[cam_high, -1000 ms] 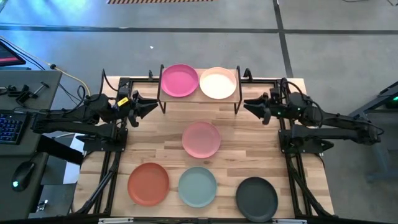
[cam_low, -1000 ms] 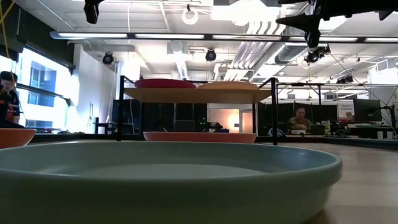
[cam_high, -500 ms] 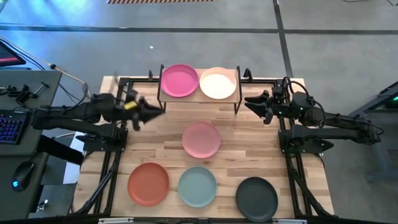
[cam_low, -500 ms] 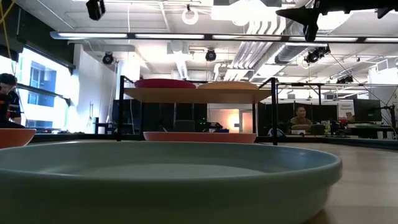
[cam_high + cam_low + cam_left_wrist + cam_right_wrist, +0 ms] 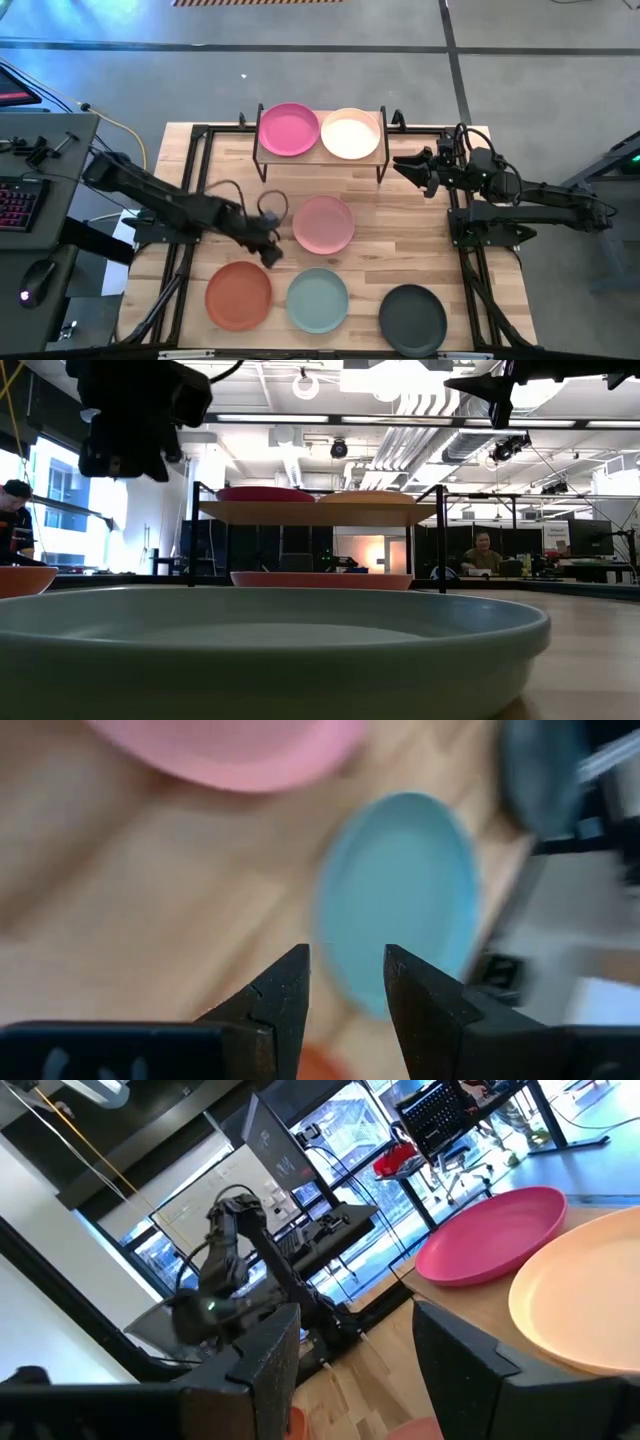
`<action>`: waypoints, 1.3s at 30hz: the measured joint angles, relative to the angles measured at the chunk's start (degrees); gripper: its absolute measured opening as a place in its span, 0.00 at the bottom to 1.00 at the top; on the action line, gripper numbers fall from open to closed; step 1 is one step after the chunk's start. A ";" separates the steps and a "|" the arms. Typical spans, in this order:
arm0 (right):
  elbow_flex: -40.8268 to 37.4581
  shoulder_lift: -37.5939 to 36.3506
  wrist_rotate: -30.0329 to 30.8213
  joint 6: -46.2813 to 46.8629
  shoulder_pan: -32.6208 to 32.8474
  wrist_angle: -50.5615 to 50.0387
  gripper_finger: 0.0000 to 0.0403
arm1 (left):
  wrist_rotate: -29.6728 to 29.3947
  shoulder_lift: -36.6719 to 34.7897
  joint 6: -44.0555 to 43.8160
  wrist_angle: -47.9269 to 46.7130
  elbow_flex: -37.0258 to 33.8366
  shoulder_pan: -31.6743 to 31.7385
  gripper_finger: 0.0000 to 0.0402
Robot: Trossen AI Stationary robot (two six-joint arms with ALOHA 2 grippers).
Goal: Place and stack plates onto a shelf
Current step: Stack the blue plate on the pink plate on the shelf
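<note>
Left gripper (image 5: 268, 243) is being held low over the table w/ fingers (image 5: 280, 995) apart and nothing between them, just beside the light pink plate (image 5: 323, 223) and just above the orange plate (image 5: 238, 294). In the left wrist view the pale teal plate (image 5: 398, 900) is being framed past the fingertips, though that pic is blurred, so which plate is being targeted is only a guess. Right gripper (image 5: 418, 176) is being kept up near the shelf's (image 5: 320, 158) right end, fingers (image 5: 260, 1365) apart, empty.

On the shelf, the magenta plate (image 5: 289, 129) and cream plate (image 5: 350, 132) are lying side by side, filling the top; the black plate (image 5: 412, 315) is sitting at the table's near right.

Risks, as judged: w/ three plates so close to the left gripper, a rim could be clipped and a neighbour shoved. A thin-rim pinch could slip. Since the shelf is full, remaining plates need stacking; an off-centre drop could be sliding one off the edge.
</note>
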 joint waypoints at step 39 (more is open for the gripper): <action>0.04 0.02 -5.35 -3.07 0.00 -4.72 0.44 | -9.06 36.66 -11.60 -17.73 28.11 -6.68 0.30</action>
